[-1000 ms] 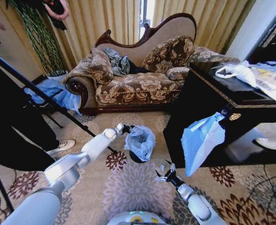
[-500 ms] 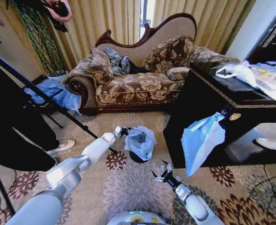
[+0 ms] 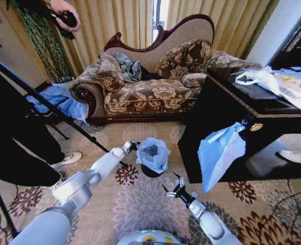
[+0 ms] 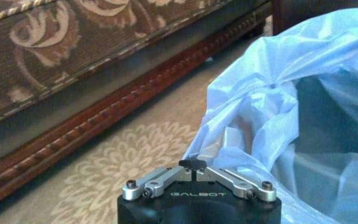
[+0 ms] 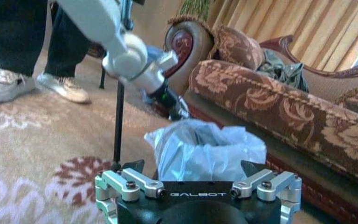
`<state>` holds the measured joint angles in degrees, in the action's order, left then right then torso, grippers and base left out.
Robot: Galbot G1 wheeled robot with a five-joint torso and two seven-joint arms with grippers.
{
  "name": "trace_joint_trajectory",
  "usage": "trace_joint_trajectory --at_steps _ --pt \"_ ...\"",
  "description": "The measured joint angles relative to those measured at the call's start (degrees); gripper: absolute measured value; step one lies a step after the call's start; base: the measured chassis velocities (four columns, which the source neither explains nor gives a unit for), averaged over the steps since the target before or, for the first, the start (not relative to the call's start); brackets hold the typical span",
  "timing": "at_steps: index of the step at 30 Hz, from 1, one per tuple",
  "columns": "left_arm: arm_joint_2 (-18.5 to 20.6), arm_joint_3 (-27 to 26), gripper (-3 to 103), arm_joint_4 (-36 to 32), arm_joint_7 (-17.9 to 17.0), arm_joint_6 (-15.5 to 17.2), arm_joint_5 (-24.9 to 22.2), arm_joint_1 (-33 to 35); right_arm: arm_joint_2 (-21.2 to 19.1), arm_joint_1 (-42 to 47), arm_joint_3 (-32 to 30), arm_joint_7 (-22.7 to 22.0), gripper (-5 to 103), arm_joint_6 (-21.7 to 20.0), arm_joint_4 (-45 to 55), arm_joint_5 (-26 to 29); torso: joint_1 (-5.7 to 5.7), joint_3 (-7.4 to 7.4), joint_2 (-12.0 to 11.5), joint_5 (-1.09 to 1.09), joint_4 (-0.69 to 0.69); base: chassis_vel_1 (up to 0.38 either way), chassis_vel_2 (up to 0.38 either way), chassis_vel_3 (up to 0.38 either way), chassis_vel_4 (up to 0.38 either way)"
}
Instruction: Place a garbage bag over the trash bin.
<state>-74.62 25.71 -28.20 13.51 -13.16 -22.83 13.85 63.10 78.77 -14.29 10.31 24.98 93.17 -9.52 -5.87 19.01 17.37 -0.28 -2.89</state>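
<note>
Blue garbage bag [image 3: 152,154] edge pinched by left tool [image 3: 136,145].

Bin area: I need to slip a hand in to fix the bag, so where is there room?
Bare carpet lies between the bin and the open right gripper. The bin's left is crowded: the left gripper is shut on the bag. The black cabinet borders its right.

The thin pale blue see-through plastic garbage bag [image 3: 153,152] drapes the small black cylindrical trash bin [image 3: 148,171]. The beige carpet [image 3: 140,204] carries maroon and cream flower medallions. The brown sofa [image 3: 150,94] bears cream floral brocade on dark red-brown wood trim.
</note>
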Motion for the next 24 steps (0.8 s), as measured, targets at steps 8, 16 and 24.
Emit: trace_joint_trajectory --at_steps 8,16,24 --pt "-1.2 -2.5 0 -0.4 -7.7 0.0 0.2 1.1 -1.0 -2.7 1.5 -2.3 100 -0.9 2.6 2.5 0.0 0.0 0.0 0.0 0.0 0.0 0.0 0.0 0.0" --pt "-1.1 -3.4 0 -3.7 -8.5 -0.1 -2.3 1.7 0.7 -11.5 5.1 -9.3 100 -4.2 -0.9 1.7 0.0 0.0 0.0 0.02 0.01 0.0 0.0 0.0 0.0" --pt "-0.5 -4.0 0 -6.1 -7.5 -0.9 -3.5 2.3 9.0 -23.6 8.6 -16.8 99 -8.9 -13.8 -3.6 -0.01 0.01 0.0 0.01 0.01 0.0 0.0 0.0 0.0"
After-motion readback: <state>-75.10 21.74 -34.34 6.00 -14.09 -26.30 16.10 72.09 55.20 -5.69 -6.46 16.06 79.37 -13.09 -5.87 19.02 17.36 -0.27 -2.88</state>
